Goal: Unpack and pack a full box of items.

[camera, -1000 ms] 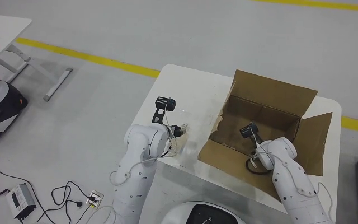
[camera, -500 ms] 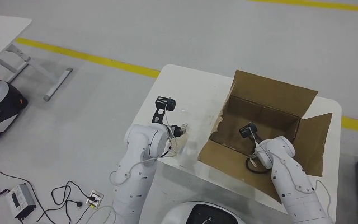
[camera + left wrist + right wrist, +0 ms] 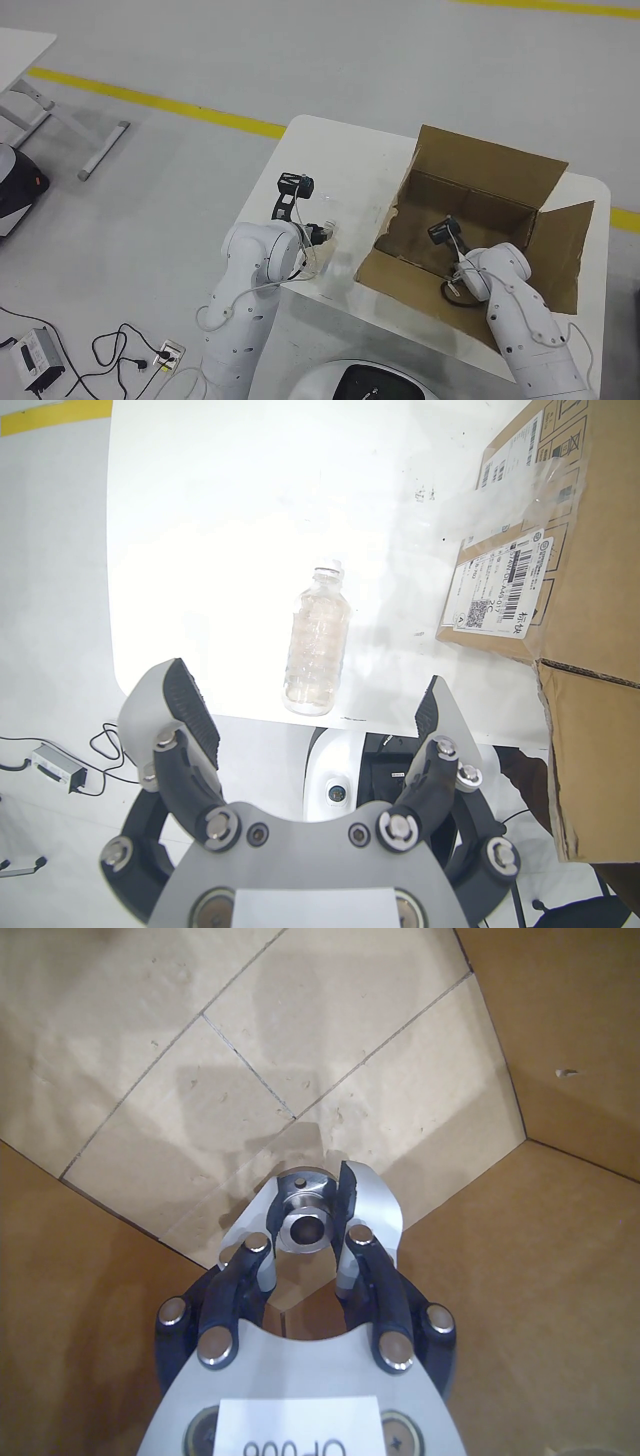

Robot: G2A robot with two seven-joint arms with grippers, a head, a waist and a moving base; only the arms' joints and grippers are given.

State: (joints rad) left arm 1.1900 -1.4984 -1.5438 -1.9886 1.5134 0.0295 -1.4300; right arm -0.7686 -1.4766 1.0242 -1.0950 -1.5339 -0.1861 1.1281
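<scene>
On the tabletop (image 3: 340, 160), top view, the cardboard box (image 3: 470, 205) stands open. Left wrist: left end effector (image 3: 305, 680) gapes wide over a clear plastic bottle (image 3: 316, 645) lying near the box. Right wrist: right end effector (image 3: 310, 1183) grips a metal fitting (image 3: 305, 1223) inside the box.

Bright glare on white table (image 3: 240, 490); box (image 3: 550, 1278) interior dim, shadowed.

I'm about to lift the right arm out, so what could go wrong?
The metal part sits only at the tips of the right claw, so it may slip as it rises. The claw is low inside the cardboard box, near a wall, and could catch on it. The clear bottle lies on its side at the table edge below the open left claw; a nudge might roll it off.
</scene>
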